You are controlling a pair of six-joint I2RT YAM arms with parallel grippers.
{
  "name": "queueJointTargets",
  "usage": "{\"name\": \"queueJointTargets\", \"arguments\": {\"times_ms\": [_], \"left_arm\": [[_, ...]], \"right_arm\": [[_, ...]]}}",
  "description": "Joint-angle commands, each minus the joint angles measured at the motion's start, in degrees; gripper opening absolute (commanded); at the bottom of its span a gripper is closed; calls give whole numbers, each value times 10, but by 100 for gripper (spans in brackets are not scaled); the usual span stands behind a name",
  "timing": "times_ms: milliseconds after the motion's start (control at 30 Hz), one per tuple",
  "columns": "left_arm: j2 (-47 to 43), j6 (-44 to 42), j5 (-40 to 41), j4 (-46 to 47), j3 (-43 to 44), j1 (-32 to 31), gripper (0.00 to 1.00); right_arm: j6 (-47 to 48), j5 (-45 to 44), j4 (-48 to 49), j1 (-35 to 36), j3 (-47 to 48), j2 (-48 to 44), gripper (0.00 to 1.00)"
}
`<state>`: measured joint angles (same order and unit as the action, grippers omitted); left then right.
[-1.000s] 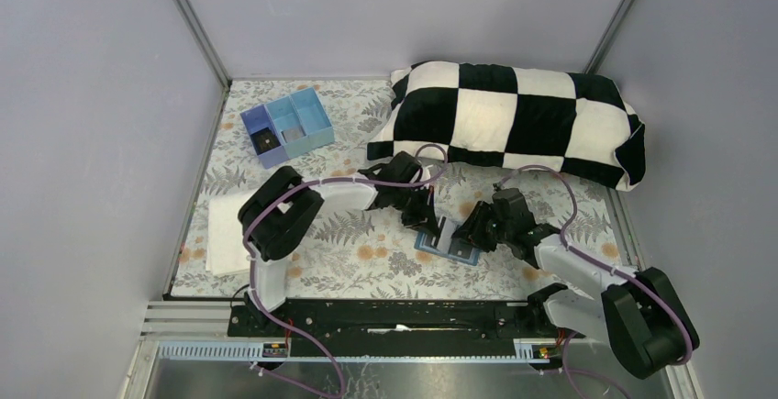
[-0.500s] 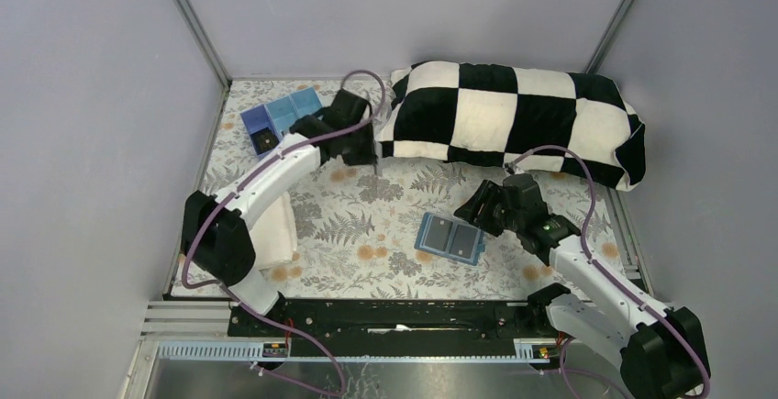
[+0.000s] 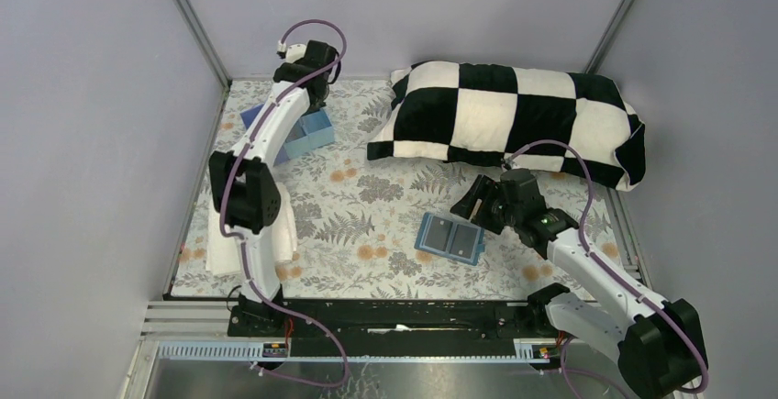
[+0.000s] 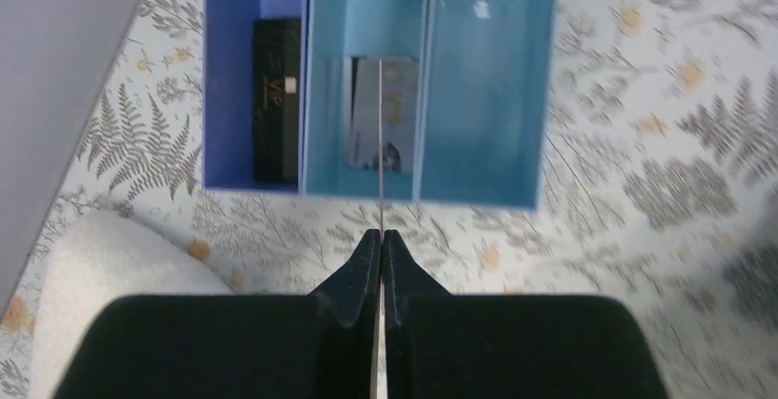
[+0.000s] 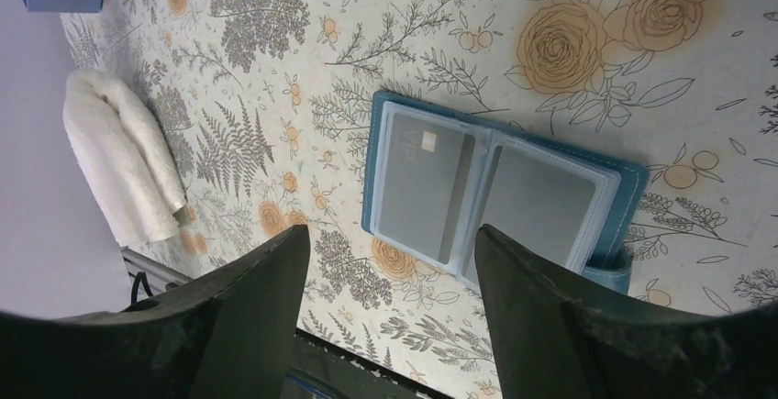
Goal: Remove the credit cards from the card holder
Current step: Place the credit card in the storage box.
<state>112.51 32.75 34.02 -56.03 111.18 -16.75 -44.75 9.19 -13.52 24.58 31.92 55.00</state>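
The card holder [image 3: 450, 238] lies open and flat on the floral cloth, and in the right wrist view the card holder [image 5: 500, 193] shows grey credit cards [image 5: 422, 183] in its two clear sleeves. My right gripper [image 3: 470, 202] hovers just right of it, with the right gripper [image 5: 393, 234] open and empty. At the back left, my left gripper [image 3: 312, 96] hangs over the compartment tray [image 3: 316, 131]. The left gripper [image 4: 380, 232] is shut on a thin card [image 4: 379, 142] seen edge-on above the tray's middle compartment.
The tray [image 4: 541, 87] holds a black card [image 4: 275, 96] in its purple compartment and a grey card [image 4: 396, 115] in the middle one. A checkered pillow [image 3: 514, 119] lies at the back right. A white cloth [image 3: 220, 238] sits at the left edge.
My left arm has swung from the card holder to the tray at the back left, still pinching a card. My right gripper has opened and drawn back off the holder.
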Motion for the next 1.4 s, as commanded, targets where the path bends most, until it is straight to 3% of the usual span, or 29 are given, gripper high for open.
{"name": "queueJointTargets", "arguments": {"times_ms": [0, 300, 667, 833, 1000, 1100, 1267, 1367], "left_arm": [[65, -21, 60, -13, 73, 20, 0], [134, -10, 94, -4, 90, 50, 0], [182, -6, 32, 18, 102, 89, 0], [148, -9, 0, 81, 36, 88, 0], [138, -8, -7, 87, 34, 89, 19], [124, -15, -15, 93, 30, 88, 20], [49, -35, -27, 148, -21, 76, 21], [-11, -54, -47, 173, -47, 64, 28]], "right_arm": [[9, 18, -2, -1, 21, 8, 75], [5, -2, -9, -1, 15, 9, 83], [6, -2, 0, -1, 13, 30, 84], [5, -6, 2, -1, 9, 30, 84], [5, -6, 2, -1, 5, 27, 84], [7, -5, 2, -1, 5, 26, 84], [12, -8, -2, -1, 7, 20, 84], [16, -10, -5, -1, 8, 17, 85]]}}
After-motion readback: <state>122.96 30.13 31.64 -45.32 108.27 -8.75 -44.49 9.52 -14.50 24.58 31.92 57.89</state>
